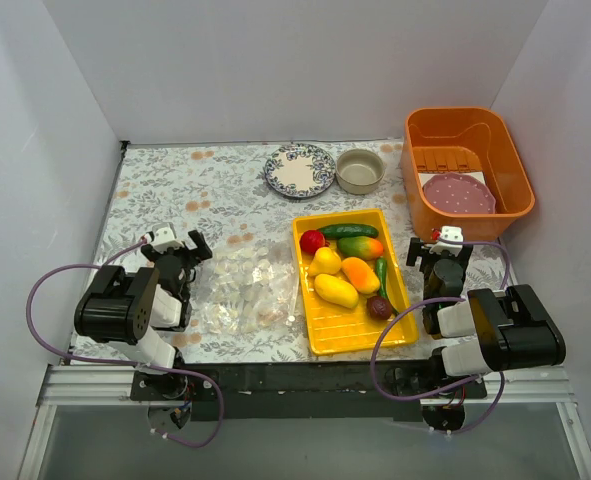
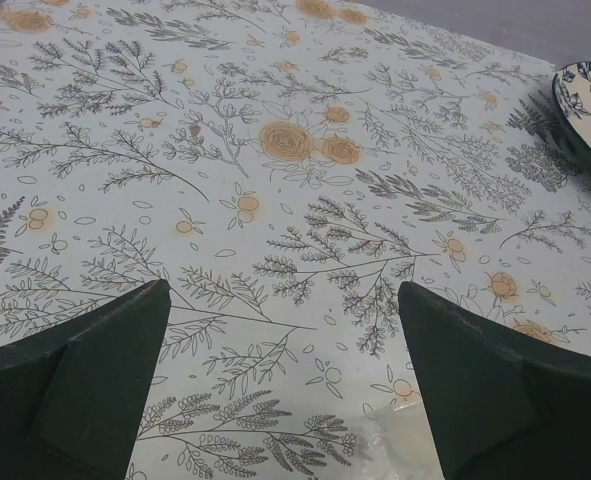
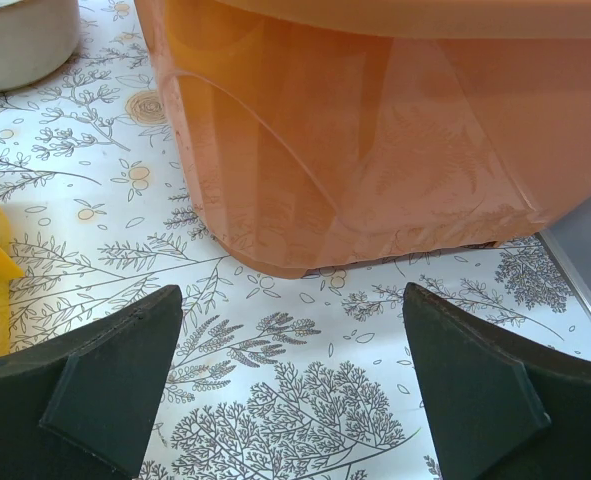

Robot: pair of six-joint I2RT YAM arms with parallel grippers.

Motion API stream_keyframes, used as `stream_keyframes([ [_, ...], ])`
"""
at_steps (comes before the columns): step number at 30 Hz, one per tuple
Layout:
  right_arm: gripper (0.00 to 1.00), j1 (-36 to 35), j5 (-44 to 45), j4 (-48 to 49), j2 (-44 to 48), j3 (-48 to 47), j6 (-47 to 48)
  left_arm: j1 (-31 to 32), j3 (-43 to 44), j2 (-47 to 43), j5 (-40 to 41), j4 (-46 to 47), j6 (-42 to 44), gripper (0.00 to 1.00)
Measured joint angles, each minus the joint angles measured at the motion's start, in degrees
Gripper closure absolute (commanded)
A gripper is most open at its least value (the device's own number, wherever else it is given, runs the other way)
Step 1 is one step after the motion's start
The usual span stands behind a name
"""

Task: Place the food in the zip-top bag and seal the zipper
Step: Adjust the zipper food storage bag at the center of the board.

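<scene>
The left gripper [image 1: 187, 252] is hovering wide open just beside the zip-top bag [image 1: 247, 292], which is lying flat on the tablecloth [image 1: 160, 190]. The right gripper [image 1: 438, 250] is gaping too (nothing held), while the food [image 1: 337, 290] is sitting in the yellow tray [image 1: 350, 330].

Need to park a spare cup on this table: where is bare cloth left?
Most room: the far-left cloth, bordered by the patterned plate and the zip-top bag. A narrower patch lies between the yellow tray and the orange basin, by the right gripper. Crowded: plate, bowl and basin along the back.
</scene>
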State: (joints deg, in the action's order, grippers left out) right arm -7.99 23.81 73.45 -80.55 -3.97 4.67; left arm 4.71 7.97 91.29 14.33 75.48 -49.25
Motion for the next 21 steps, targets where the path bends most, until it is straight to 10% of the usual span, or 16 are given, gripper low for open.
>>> stream_keyframes([
  [10,0.02,-0.28,-0.37,-0.68,2.34,0.87,0.24,-0.07,-0.42,-0.59,1.36,0.02,-0.39,0.02],
  [14,0.02,-0.48,1.77,-15.23,11.13,-3.48,-3.15,0.37,-2.91,-5.99,4.00,-2.10,-0.68,0.02],
  [21,0.02,-0.48,4.98,-48.57,14.08,-23.93,-15.61,0.37,14.51,-30.88,13.75,-37.88,-14.05,0.02],
])
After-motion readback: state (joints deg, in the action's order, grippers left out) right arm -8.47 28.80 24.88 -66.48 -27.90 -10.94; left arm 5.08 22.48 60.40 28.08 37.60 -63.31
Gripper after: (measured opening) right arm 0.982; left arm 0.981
